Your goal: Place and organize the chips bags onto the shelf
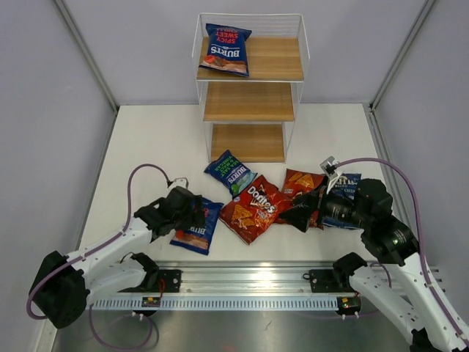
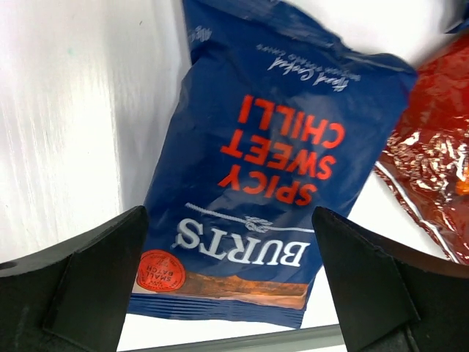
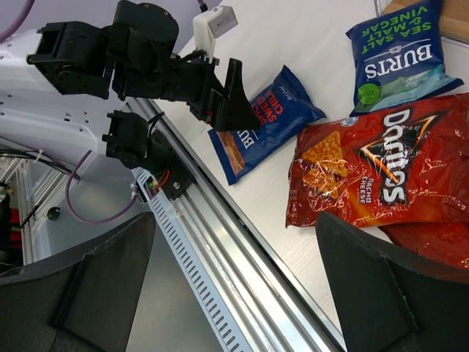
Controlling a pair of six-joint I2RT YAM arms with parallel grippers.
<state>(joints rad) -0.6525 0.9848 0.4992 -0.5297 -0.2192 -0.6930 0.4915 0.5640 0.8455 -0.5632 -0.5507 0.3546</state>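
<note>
Your left gripper [image 2: 231, 220] hangs open over a Burts bag [image 2: 271, 183]; your right gripper [image 3: 234, 220] spreads wide near a Doritos bag [image 3: 381, 172].

Two arms, same build: left arm [image 1: 110, 253] and right arm [image 1: 410, 290] have glossy white link shells and chunky matte black joint housings. A thin grey-purple cable [image 1: 130, 198] runs off the left arm, and a matching cable [image 1: 416, 205] runs off the right. Small white connector block [image 3: 214, 22] at left wrist. Left gripper [image 2: 229, 220] and right gripper [image 3: 236, 220] are all black, with broad wedge-shaped matte fingers [image 2: 88, 279]. Black mounting brackets [image 1: 326, 279] at the bases.
</note>
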